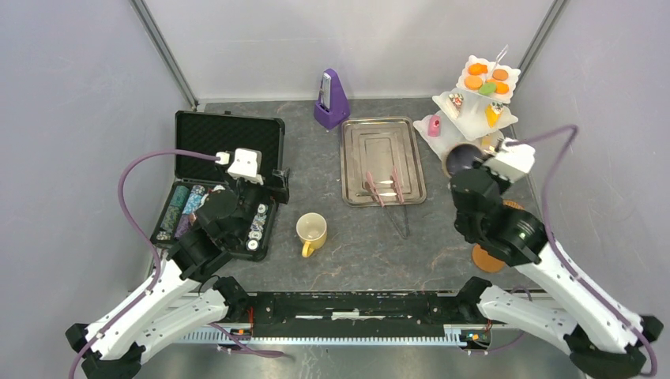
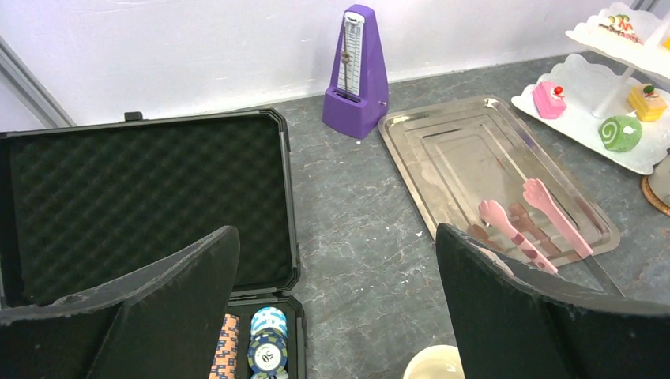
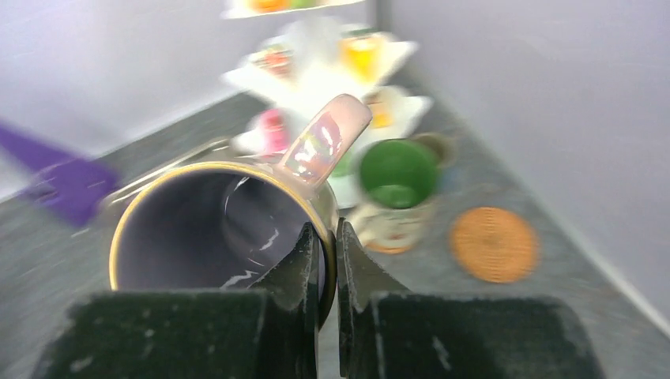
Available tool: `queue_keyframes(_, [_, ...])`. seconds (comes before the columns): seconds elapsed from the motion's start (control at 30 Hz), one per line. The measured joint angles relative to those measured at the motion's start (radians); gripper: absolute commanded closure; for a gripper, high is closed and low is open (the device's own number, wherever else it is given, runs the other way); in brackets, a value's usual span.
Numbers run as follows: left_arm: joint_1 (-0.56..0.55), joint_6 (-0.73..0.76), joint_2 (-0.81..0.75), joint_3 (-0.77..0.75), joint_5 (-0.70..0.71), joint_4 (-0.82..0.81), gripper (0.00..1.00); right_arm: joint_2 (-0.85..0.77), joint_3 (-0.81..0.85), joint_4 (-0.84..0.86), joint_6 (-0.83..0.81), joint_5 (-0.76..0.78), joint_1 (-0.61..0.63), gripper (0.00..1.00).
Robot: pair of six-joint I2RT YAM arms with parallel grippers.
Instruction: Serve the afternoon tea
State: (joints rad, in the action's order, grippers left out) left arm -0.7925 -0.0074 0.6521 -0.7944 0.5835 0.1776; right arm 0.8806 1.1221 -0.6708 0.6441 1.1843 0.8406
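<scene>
pinching mauve mug [image 3: 197, 237], right gripper [image 3: 326, 237] over dark grey tabletop [image 1: 355, 260], pale walls [image 1: 355, 39]; left gripper [image 2: 338, 237] spread, empty

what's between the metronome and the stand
The steel tray: its far end sits between the metronome and the stand, with pink tongs at its near end. The top and left wrist views both show it.

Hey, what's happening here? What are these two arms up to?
The right gripper is clamped on the rim of a mauve mug, beside the white stand loaded with toy pastries. A green mug and a cork coaster sit just beyond it. The left gripper hangs open over the chip case, holding nothing. A yellow mug stands alone mid-table, near the steel tray with pink tongs.
</scene>
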Motion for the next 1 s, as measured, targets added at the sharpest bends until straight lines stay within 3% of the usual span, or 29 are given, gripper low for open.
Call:
queue_keyframes(0.17, [0.0,0.0,0.015,0.0,-0.011,0.0,0.0,-0.111,-0.106,-0.103,-0.048,0.14,-0.179,1.0])
queue_keyframes(0.37, [0.0,0.0,0.035,0.0,-0.014,0.0,0.0,-0.037,-0.171,-0.15,-0.056,0.138,-0.482,1.0])
queue_keyframes(0.67, [0.0,0.0,0.044,0.0,-0.014,0.002,0.0,0.036,-0.251,-0.049,-0.039,-0.201,-0.98,1.0])
queue_keyframes(1.0, [0.0,0.0,0.05,0.0,-0.017,0.002,0.01,0.118,-0.326,0.012,0.06,-0.489,-1.159,1.0])
